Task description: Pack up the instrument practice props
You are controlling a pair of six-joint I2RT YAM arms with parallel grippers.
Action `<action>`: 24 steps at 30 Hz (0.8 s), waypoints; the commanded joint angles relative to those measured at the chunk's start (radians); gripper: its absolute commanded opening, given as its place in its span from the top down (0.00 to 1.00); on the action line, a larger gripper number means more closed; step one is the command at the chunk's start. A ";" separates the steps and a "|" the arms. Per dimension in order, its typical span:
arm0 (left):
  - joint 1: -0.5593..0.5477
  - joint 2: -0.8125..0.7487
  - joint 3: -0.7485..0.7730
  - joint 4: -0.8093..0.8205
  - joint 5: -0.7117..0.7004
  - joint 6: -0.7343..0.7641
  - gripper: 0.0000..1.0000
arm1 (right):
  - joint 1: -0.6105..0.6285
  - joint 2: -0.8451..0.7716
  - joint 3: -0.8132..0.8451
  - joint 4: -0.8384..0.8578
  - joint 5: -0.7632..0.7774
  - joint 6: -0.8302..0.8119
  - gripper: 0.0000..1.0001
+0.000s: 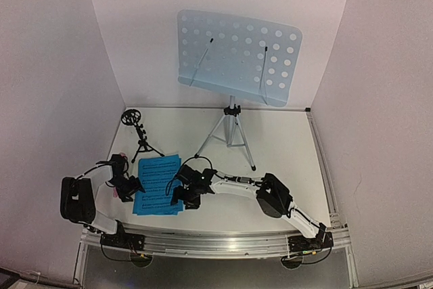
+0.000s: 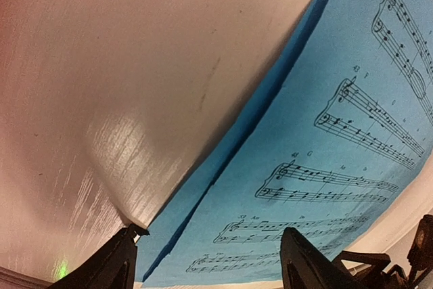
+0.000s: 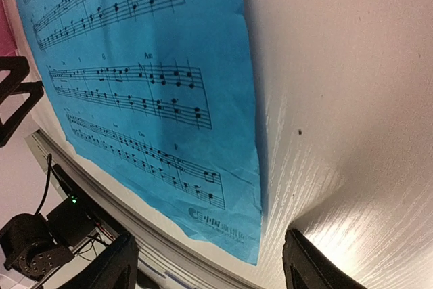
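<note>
The music sheets (image 1: 157, 182), two blue pages stacked a little askew, lie flat on the white table (image 1: 284, 147) right between the two hands. The left gripper (image 1: 130, 186) sits low at their left edge. From its own camera its fingers (image 2: 111, 265) are spread wide and hold nothing, with the edge of the sheets (image 2: 325, 133) running up between them and bare table (image 2: 101, 65) on the other side. The right gripper (image 1: 184, 194) is at the opposite edge, likewise released. Its fingers (image 3: 308, 262) stand apart over the table (image 3: 338, 99), and the near corner of the sheets (image 3: 135, 65) lies between them. Just outside the left gripper a sliver of the pink microphone (image 1: 116, 194) shows, mostly hidden. A little beyond that hand stands the small black mic stand (image 1: 140, 137), upright on its tripod. Farther back, beyond the right gripper, the music stand (image 1: 237, 55) rises on silver legs, its pale-blue perforated desk facing forward.
</note>
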 commanded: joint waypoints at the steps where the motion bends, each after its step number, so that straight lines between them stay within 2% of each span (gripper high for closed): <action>1: 0.001 -0.015 0.057 -0.050 -0.026 -0.001 0.28 | 0.000 0.051 0.087 -0.124 0.095 -0.087 0.29; 6: 0.001 -0.009 0.032 -0.019 -0.049 -0.011 0.28 | 0.001 0.076 0.139 -0.127 0.102 -0.107 0.30; 12: 0.001 -0.004 0.058 -0.057 -0.092 0.003 0.28 | 0.003 0.075 0.151 -0.128 0.119 -0.121 0.31; 24: -0.021 0.011 0.015 0.013 -0.058 -0.008 0.27 | 0.011 0.151 0.244 -0.125 0.065 -0.146 0.32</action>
